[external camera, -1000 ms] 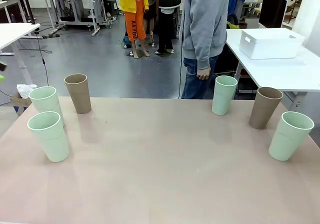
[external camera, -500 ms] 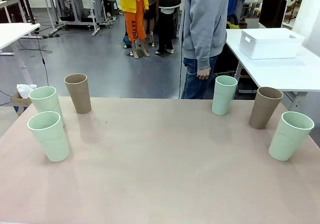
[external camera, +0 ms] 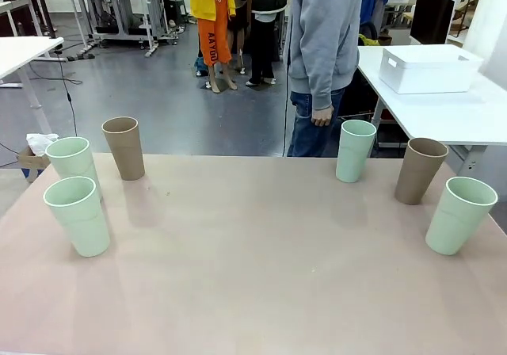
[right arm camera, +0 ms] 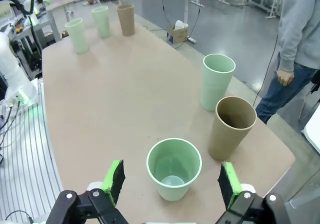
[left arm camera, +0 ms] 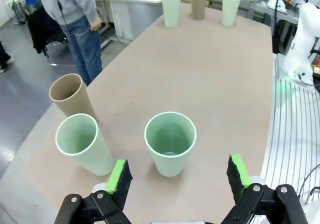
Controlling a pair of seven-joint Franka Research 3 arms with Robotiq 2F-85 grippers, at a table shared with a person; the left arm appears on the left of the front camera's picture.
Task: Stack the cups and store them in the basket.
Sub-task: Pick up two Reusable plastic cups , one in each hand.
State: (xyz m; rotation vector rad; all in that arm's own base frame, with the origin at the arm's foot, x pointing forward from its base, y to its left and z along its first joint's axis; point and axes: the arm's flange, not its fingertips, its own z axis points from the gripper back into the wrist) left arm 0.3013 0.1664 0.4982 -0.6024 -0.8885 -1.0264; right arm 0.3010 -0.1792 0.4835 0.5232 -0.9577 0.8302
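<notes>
Six cups (external camera: 355,150), four green and two brown, stand upright and unstacked on the table (external camera: 253,284), three near each end. Probably light, stiff, smooth plastic; best taken across the rim, one finger inside. The basket (external camera: 428,70) sits apart on a side table (external camera: 475,116). Left gripper (left arm camera: 178,174) and right gripper (right arm camera: 171,180) are spread wide and empty, each aimed at a green cup.

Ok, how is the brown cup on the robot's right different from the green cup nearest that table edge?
The brown cup is tan; the green cup is pale mint. The brown cup stands farther back; the green cup stands nearer the front and closer to the right edge of the table. Both are upright, unstacked, handleless tumblers of similar size.
</notes>
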